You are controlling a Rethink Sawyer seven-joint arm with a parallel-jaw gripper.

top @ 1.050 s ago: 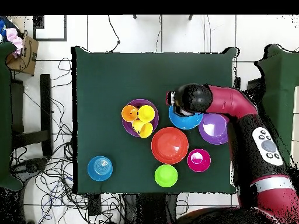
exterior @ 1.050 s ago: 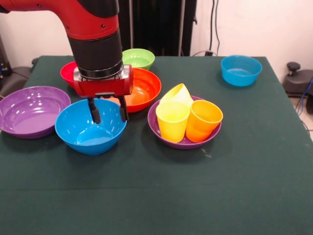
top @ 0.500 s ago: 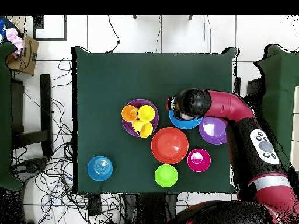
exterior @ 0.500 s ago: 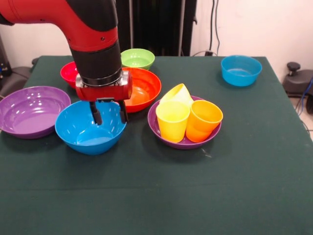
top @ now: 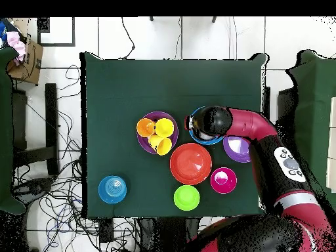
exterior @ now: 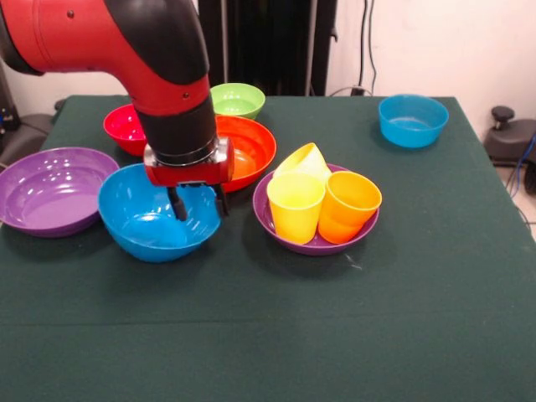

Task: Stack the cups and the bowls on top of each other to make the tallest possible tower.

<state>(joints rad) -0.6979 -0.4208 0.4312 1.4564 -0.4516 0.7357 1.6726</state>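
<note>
Pincer: lowered over the right rim of the large blue bowl, left of centre in the front view. One finger hangs inside the bowl, the other just outside the rim, so the wall stands between them; jaws fully open, not gripping the wall. The bowl appears tipped, its left side higher. It lies directly under the pincer, so the coming move likely turns on closing across the rim and lifting straight up.

Large bowls, four: blue, as above; purple bowl at the left edge, touching or just beside the blue one; orange bowl behind the pincer; second purple bowl right of centre, holding the cups.

Small bowls, three: red and green at upper left; blue at upper right, well apart from the rest.

Cups, three, all inside the second purple bowl: yellow, upright; orange, upright; yellow, tipped over behind them.

Tower: none begun on the green tabletop.
</note>
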